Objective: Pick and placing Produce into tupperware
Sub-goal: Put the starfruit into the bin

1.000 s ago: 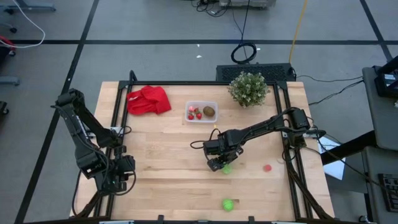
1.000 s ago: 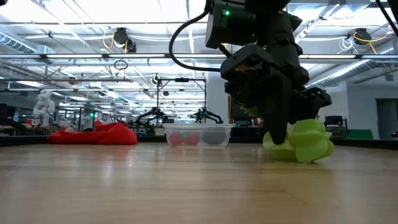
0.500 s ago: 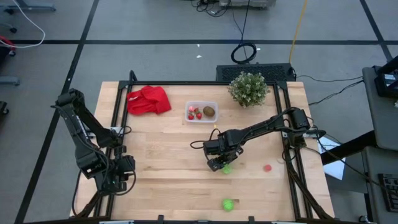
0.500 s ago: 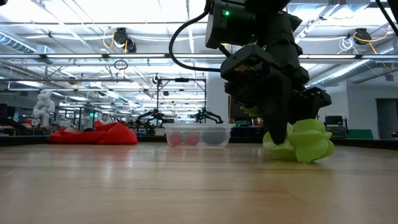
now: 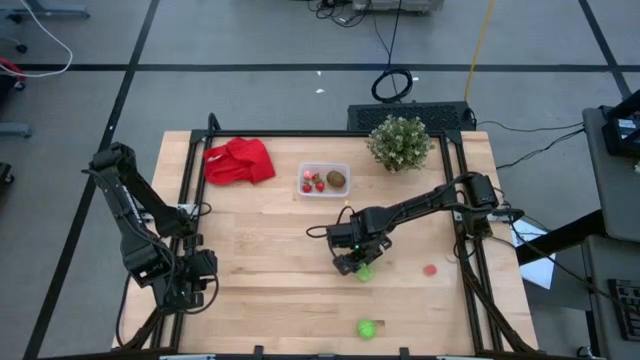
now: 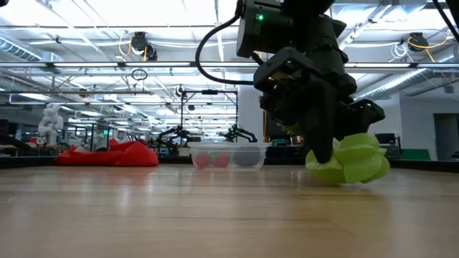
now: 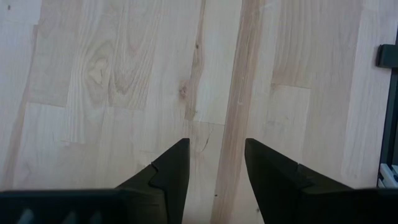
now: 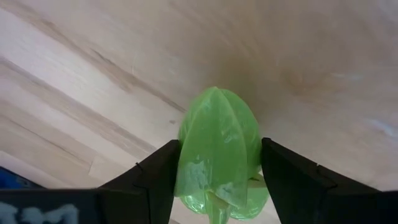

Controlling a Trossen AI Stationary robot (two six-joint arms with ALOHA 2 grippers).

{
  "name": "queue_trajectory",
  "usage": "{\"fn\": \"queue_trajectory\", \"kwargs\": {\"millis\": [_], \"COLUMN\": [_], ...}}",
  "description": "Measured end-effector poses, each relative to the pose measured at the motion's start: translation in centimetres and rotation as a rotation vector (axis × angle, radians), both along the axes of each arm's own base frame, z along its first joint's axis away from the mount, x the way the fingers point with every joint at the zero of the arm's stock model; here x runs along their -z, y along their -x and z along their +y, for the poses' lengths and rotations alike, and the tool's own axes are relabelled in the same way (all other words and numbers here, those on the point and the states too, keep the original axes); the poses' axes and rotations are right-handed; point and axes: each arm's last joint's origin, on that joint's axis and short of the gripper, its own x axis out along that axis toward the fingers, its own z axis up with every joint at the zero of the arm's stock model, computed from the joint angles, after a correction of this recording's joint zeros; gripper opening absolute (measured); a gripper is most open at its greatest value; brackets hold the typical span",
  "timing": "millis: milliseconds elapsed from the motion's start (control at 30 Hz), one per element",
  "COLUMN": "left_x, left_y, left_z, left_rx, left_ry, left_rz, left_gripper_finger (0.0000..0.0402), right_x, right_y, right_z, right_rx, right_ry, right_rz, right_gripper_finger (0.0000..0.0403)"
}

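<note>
Right gripper [image 5: 357,268] clamped on a ridged green piece [image 8: 217,149], one finger [image 8: 155,180] on each side of it. Sits mid-table, a bit right of centre. From table height the green piece [image 6: 349,159] looks tipped and barely off the wood, if at all; can't tell whether it touches.

Nearest the front edge: second green piece [image 5: 367,328], loose on the table [image 5: 260,240], nearer than the right gripper.

Left gripper [image 7: 214,180] parked at the near left edge, fingers [image 7: 171,174] parted with nothing between them, bare wood below.

Right of the held piece, well apart: one small red piece [image 5: 430,269] lying loose.

Farther back, centre: clear plastic container [image 5: 324,180] holding a few red strawberry pieces [image 5: 313,183] on its left and a brown oval [image 5: 336,180] on its right. Low view shows the container [image 6: 228,155] beyond the gripper, with reddish blobs inside.

Far left: crumpled red cloth [image 5: 240,161]. Far right: bushy potted plant [image 5: 399,142], just beside the container's right end, not touching.
</note>
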Motion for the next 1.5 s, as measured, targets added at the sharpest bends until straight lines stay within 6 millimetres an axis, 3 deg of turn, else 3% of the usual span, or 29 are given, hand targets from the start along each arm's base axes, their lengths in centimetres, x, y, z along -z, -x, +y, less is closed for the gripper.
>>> {"fn": "queue_trajectory", "kwargs": {"millis": [400,967,1500], "left_x": [0.0,0.0,0.0], "left_y": [0.0,0.0,0.0], "left_z": [0.0,0.0,0.0], "left_rx": [0.0,-0.001,-0.004], "left_ry": [0.0,0.001,0.003], "left_rz": [0.0,0.0,-0.001], "left_gripper_finger": [0.0159,0.0159,0.0159], "right_x": [0.0,-0.3,-0.5], "right_y": [-0.3,-1.2,-1.8], "right_z": [-1.0,-0.8,-1.1], "right_rx": [0.03,0.052,0.067], "right_ry": [-0.003,-0.069,-0.017], "right_rz": [-0.012,-0.094,-0.168], "right_gripper_finger": [0.0203,0.0203,0.0203]}}
